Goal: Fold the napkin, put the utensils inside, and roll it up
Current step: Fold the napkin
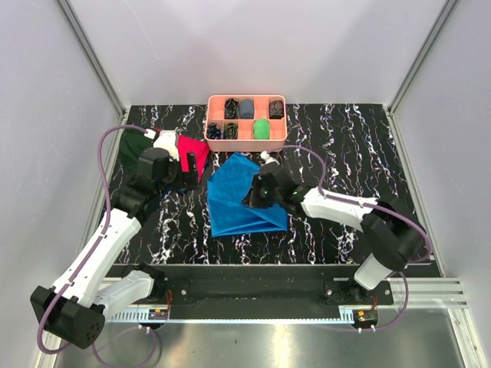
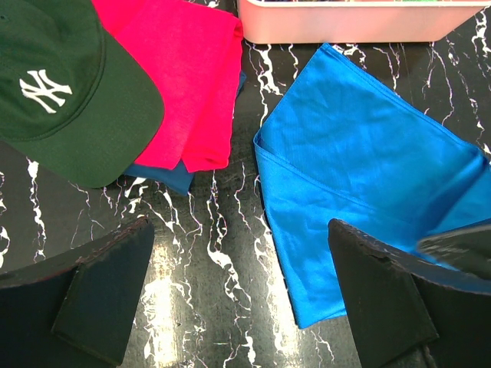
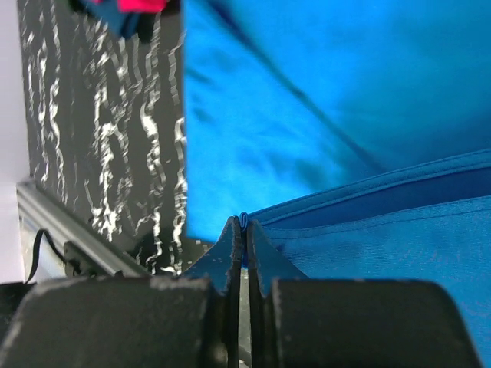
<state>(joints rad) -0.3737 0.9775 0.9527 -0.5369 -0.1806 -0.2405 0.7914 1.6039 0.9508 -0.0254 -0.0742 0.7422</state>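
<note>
napkin [image 1: 239, 198]: bright blue, partly folded on the black marbled tabletop [image 1: 345, 146], just in front of the pink tray [image 1: 247, 142].
right end effector [image 3: 244, 227]: fingers pressed together, pinching an edge of the napkin.
left end effector [image 2: 239, 230]: fingers spread wide, holding nothing, above the tabletop between the napkin and the red cloth [image 2: 192, 77].
green cap [image 2: 61, 84]: overlapping the red cloth.

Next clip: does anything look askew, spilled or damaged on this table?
Nothing looks spilled or damaged. The napkin lies askew with an uneven fold, and one edge is pinched in the shut right end effector. The green cap overlaps the red cloth in an untidy pile at far left.
</note>
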